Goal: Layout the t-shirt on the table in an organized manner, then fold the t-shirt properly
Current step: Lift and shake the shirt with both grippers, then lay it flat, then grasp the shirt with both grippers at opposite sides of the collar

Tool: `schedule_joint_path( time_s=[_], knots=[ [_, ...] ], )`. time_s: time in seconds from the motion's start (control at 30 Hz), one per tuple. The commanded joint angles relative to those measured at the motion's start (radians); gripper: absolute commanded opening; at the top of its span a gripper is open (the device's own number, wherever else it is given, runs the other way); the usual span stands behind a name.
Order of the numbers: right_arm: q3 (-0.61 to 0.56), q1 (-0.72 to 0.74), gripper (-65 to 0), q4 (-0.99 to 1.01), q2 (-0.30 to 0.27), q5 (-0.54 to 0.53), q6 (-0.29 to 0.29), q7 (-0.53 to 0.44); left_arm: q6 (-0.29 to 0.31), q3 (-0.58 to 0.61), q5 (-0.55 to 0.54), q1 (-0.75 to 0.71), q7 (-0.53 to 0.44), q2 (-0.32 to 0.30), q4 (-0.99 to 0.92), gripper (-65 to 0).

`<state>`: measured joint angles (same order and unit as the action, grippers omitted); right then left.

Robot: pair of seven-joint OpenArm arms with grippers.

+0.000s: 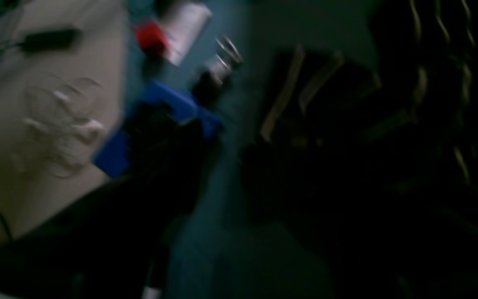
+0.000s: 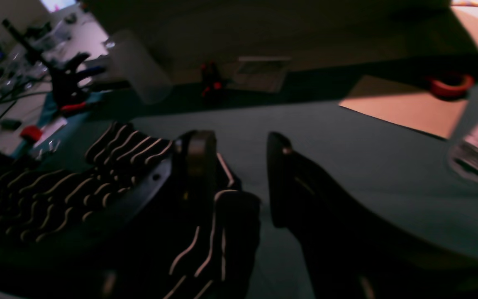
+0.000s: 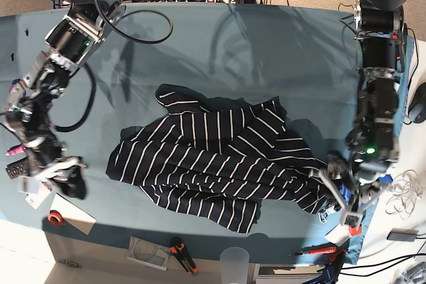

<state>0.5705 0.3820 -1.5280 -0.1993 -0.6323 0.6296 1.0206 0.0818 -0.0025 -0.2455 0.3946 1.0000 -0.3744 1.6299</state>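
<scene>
The dark t-shirt (image 3: 219, 161) with thin white stripes lies rumpled and partly spread in the middle of the teal table (image 3: 266, 51). My right gripper (image 3: 70, 177) hangs just off the shirt's left edge. In the right wrist view it (image 2: 239, 166) is open, with bare table between the fingers and striped cloth (image 2: 56, 195) to its left and under the left finger. My left gripper (image 3: 337, 194) is at the shirt's right hem near the table corner, and its jaws look spread apart. The left wrist view is dark and blurred, with the t-shirt (image 1: 450, 83) at right.
A clear cup (image 3: 234, 257), orange-handled pliers (image 3: 181, 254) and a red screwdriver (image 3: 313, 251) lie along the front edge. A red tape roll (image 3: 55, 217) and a sheet of paper (image 3: 70, 214) sit front left. A blue object (image 1: 160, 120) lies by the left gripper.
</scene>
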Motion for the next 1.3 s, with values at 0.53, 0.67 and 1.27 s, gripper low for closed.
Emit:
schedule_joint_path(
  time_s=[0.53, 0.67, 1.27],
  knots=[
    [-0.422, 0.007, -43.7, -0.017, -0.008, -0.208, 0.069, 0.313, 0.252, -0.124, -0.269, -0.428, -0.019, 0.024, 0.364, -36.3],
    [-0.478, -0.003, -43.8, -0.017, -0.008, -0.067, 0.005, 0.249, 0.26, -0.124, -0.236, -0.477, -0.103, 0.097, 0.356, -36.4],
    [-0.232, -0.163, -43.8, -0.017, -0.01, -0.082, -0.019, 0.255, 0.105, 0.215, 0.282, -0.352, -0.291, 0.199, 0.056, -36.4]
  ],
)
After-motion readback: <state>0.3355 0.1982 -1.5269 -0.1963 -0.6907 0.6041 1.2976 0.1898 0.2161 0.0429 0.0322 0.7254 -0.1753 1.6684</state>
